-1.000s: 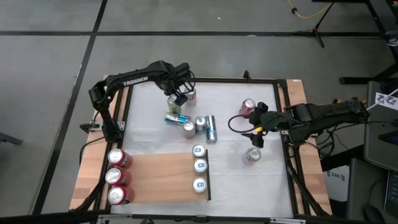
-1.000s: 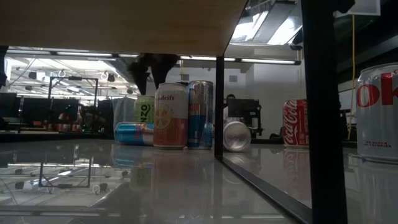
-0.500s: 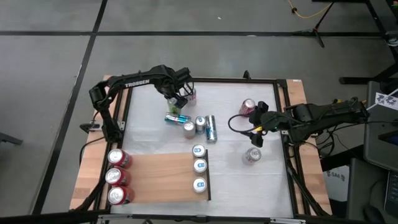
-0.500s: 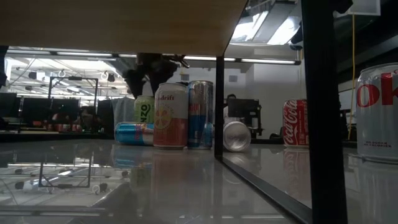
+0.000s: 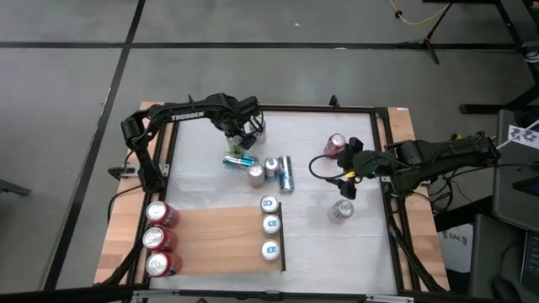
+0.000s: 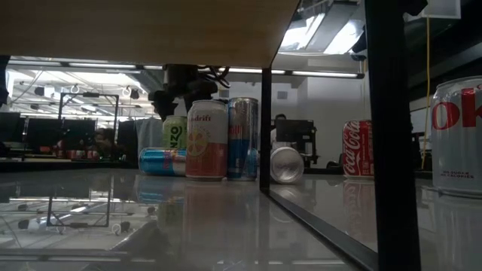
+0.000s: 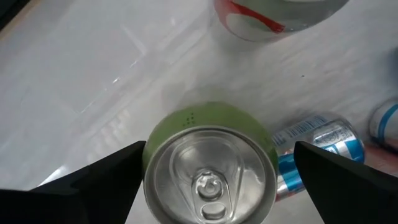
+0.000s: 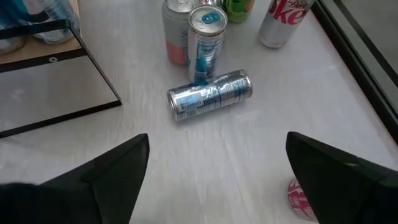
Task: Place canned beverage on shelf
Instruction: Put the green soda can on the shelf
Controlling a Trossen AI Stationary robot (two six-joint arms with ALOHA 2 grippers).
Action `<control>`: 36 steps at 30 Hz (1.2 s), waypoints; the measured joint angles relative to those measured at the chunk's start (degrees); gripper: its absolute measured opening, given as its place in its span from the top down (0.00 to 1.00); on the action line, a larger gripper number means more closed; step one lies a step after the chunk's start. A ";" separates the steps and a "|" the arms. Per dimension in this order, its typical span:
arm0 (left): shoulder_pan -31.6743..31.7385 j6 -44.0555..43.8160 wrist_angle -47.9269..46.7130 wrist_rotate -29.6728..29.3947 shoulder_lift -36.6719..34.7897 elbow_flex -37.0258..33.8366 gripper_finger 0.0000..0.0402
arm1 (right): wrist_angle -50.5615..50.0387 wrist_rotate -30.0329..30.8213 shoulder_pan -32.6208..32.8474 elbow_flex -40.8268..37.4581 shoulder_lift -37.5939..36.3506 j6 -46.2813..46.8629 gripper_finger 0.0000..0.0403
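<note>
A green can (image 7: 210, 174) stands upright on the white table at the far left of a cluster of cans (image 5: 261, 168). My left gripper (image 7: 217, 152) points straight down over it, open, with one finger on each side of the can's top and a small gap at each side. In the low view this gripper (image 6: 181, 86) hangs just above the green can (image 6: 175, 132). The shelf (image 5: 215, 240) is a raised wooden panel at the near left; three blue-topped cans (image 5: 269, 225) stand along its right edge. My right gripper (image 5: 347, 181) hovers open at the right.
A white and red can (image 7: 273, 15) stands just beyond the green one, and a blue can (image 7: 317, 140) lies beside it. Three red cans (image 5: 157, 240) stand at the shelf's left end. A pink can (image 5: 336, 145) and a silver can (image 5: 341, 210) stand at the right.
My left gripper has come down over the green can and rolled a little about its own axis, staying open. The can has kept its place.
</note>
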 joint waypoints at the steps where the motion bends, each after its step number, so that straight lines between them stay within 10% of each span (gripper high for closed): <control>1: 0.00 0.02 0.17 -0.25 -0.02 -0.03 0.01 | -0.01 0.00 0.00 0.00 0.00 0.00 0.09; 22: 0.02 0.87 0.56 -2.57 -0.11 -0.05 0.32 | -0.02 0.00 0.00 0.00 0.00 -0.13 0.09; 36: -0.14 9.83 -8.52 -2.10 -1.96 9.09 0.32 | 0.06 -0.02 0.00 0.00 0.00 -0.13 0.09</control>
